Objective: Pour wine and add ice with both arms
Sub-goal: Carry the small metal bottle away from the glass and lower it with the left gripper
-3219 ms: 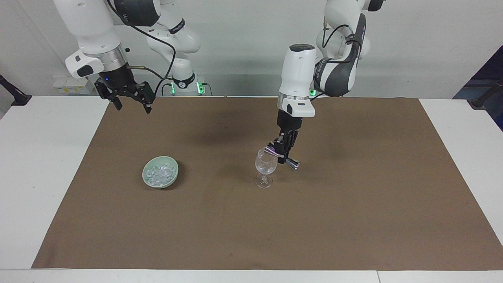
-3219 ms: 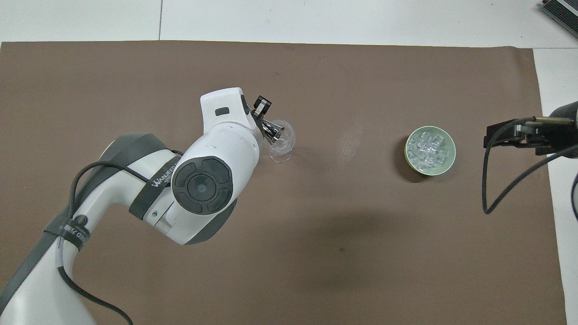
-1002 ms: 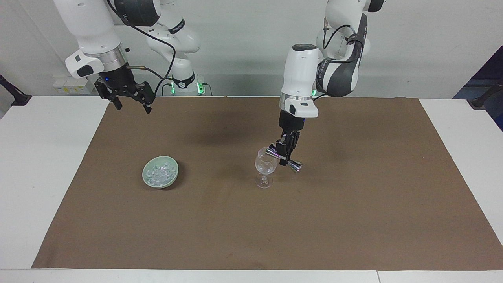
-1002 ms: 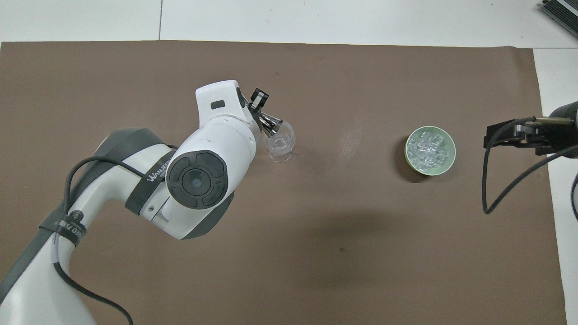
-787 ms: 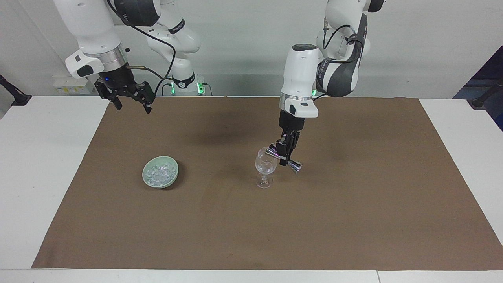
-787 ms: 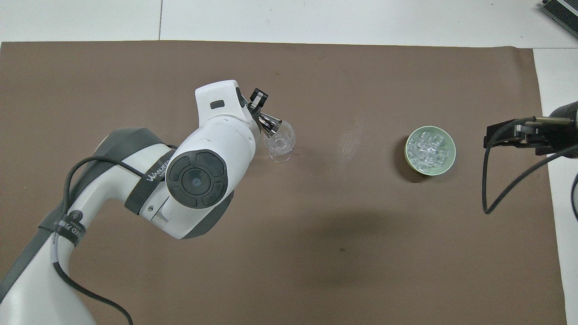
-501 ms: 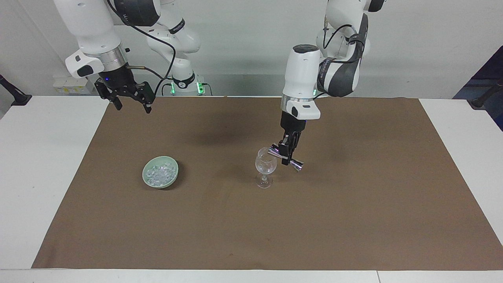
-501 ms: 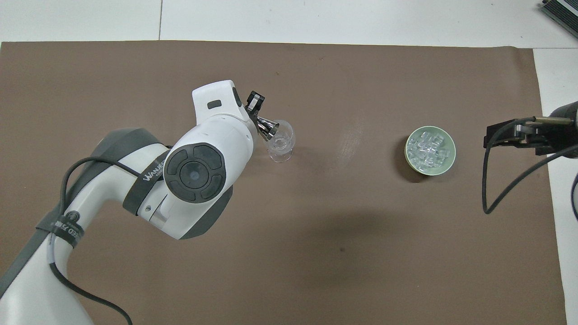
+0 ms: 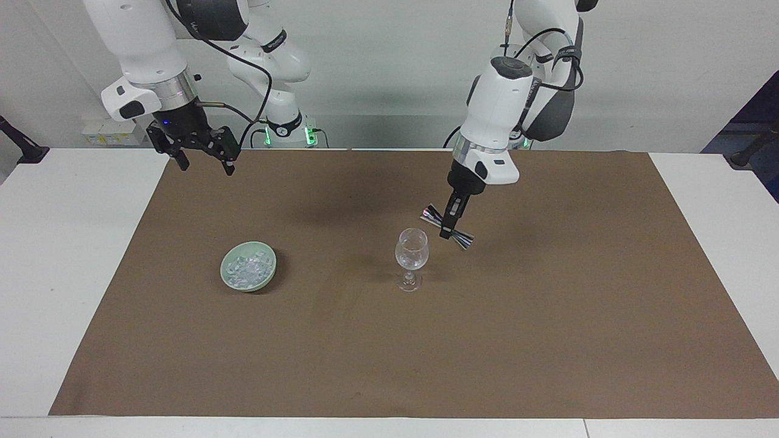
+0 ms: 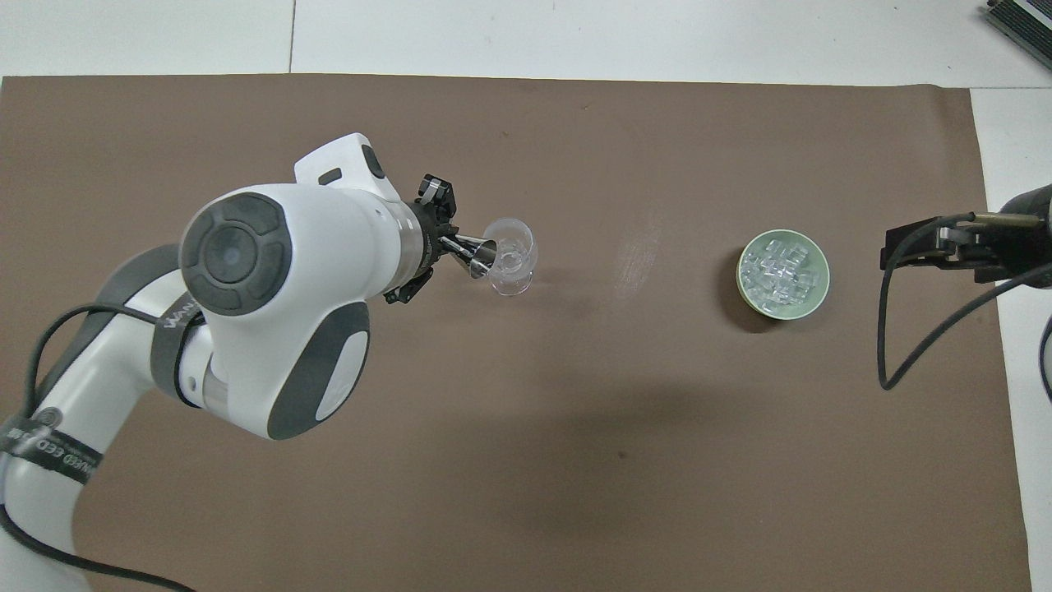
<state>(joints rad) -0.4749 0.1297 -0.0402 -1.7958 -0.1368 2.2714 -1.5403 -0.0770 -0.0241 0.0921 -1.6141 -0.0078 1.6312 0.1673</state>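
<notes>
A clear stemmed wine glass (image 9: 412, 255) (image 10: 509, 263) stands upright mid-mat; no wine shows in it. My left gripper (image 9: 451, 225) (image 10: 446, 240) hangs above and beside the glass, toward the left arm's end, shut on the waist of a silver double-ended jigger (image 9: 433, 214) (image 10: 480, 256). The jigger is tilted and clear of the glass's rim. The ice (image 9: 246, 268) (image 10: 781, 270) fills a pale green bowl (image 9: 271, 260) (image 10: 744, 289) toward the right arm's end. My right gripper (image 9: 206, 166) (image 10: 889, 251) waits open and empty, high over the mat's side edge near its base.
A brown mat (image 9: 548, 316) covers most of the white table (image 9: 55, 274). A black cable (image 10: 892, 345) droops from the right wrist beside the bowl.
My left gripper has lifted the jigger off the glass's rim and drawn it back toward the left arm's base, the wrist now leaning. The right arm has not moved.
</notes>
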